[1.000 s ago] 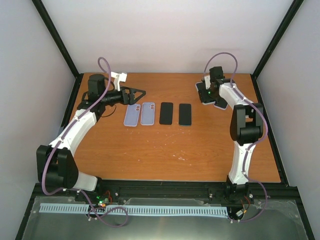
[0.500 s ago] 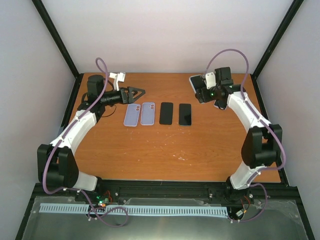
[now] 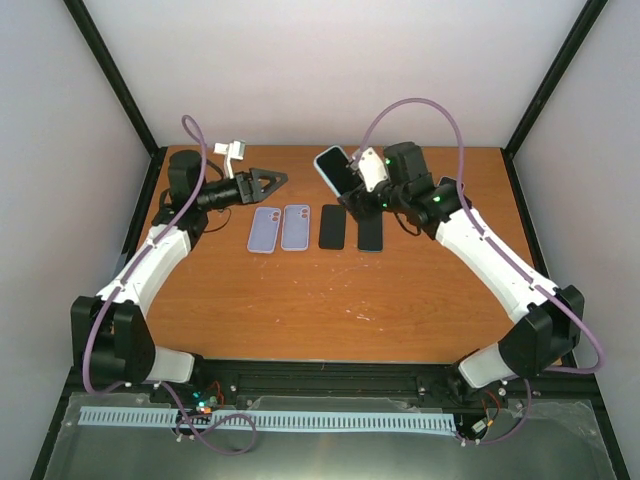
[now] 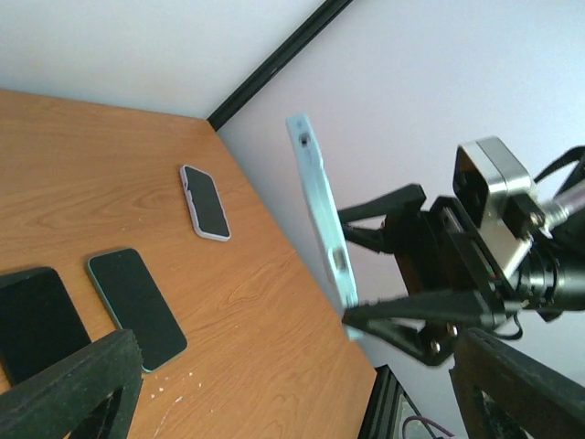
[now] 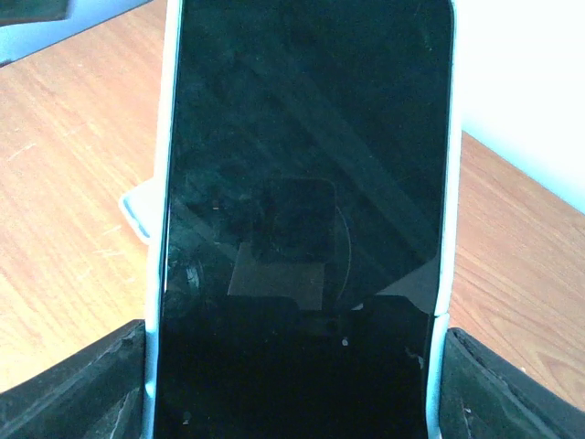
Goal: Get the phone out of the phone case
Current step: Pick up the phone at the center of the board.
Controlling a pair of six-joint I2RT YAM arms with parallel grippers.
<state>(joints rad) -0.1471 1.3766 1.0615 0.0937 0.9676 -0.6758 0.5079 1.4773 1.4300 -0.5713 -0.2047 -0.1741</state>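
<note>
The phone (image 5: 311, 183), black screen toward the right wrist camera, sits in a pale blue phone case (image 5: 157, 274). My right gripper (image 5: 292, 384) is shut on the case's two long edges. In the top view the phone (image 3: 333, 168) hangs tilted above the back middle of the table in the right gripper (image 3: 350, 186). My left gripper (image 3: 268, 183) hovers a little to its left, open and empty, pointing at it. From the left wrist the cased phone (image 4: 320, 229) shows edge-on ahead of the left gripper (image 4: 302, 393), apart from it.
Two pale lilac cases (image 3: 264, 230) (image 3: 295, 227) and two black phones (image 3: 332, 226) (image 3: 370, 230) lie in a row on the wooden table (image 3: 350, 300). Another phone in a pale lilac case (image 4: 206, 201) lies farther back right. Black frame posts and white walls enclose the table.
My right arm has swung left from the back right corner, carrying the cased phone up and toward the left gripper. The left gripper has risen slightly and stayed open.
</note>
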